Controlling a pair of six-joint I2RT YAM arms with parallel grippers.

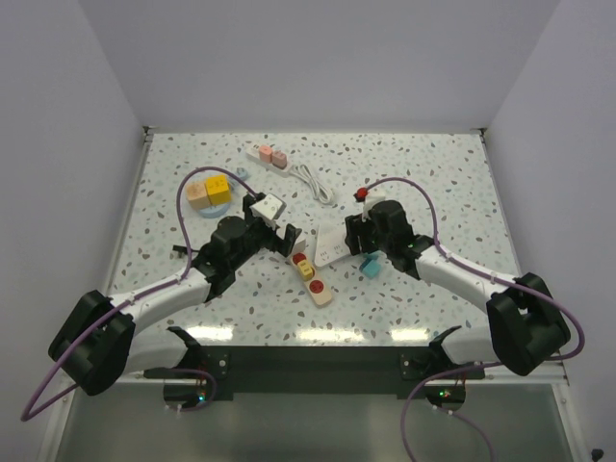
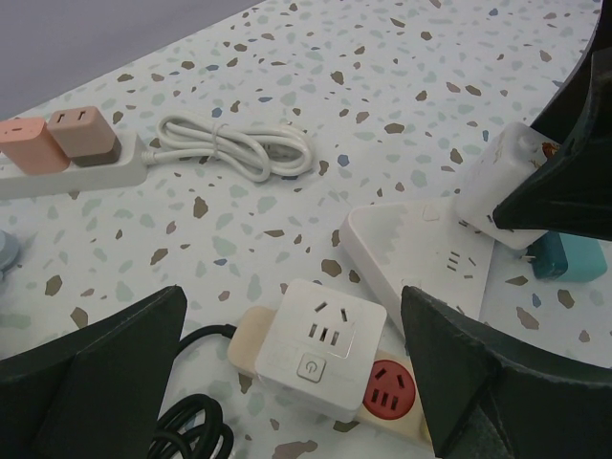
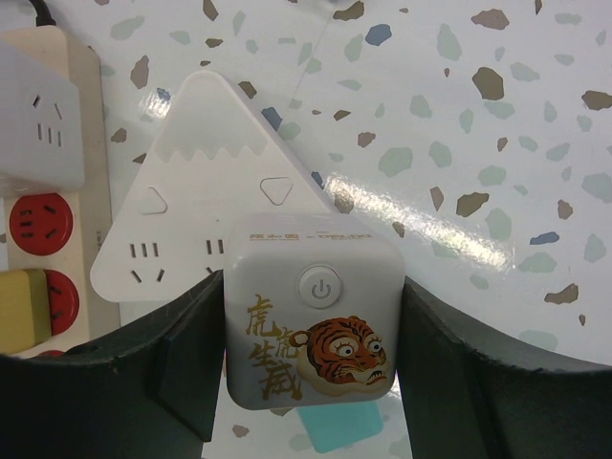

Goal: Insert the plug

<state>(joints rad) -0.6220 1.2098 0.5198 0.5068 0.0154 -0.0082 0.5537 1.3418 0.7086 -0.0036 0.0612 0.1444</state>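
While right jaws clench tiger plug [image 3: 311, 335], hiding its prongs | left jaws released

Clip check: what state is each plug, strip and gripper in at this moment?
tiger plug: clamped by right gripper over mountain strip, seating unclear
mountain strip: visible sockets empty
white adapter: sitting on beige strip
yellow plug: in beige strip
left gripper: open, straddling white adapter
back strip: pink plug and brown plug inserted, cable coiled

glossy plastic plug [image 3: 311, 335], smooth speckled stone-look table [image 3: 497, 115].
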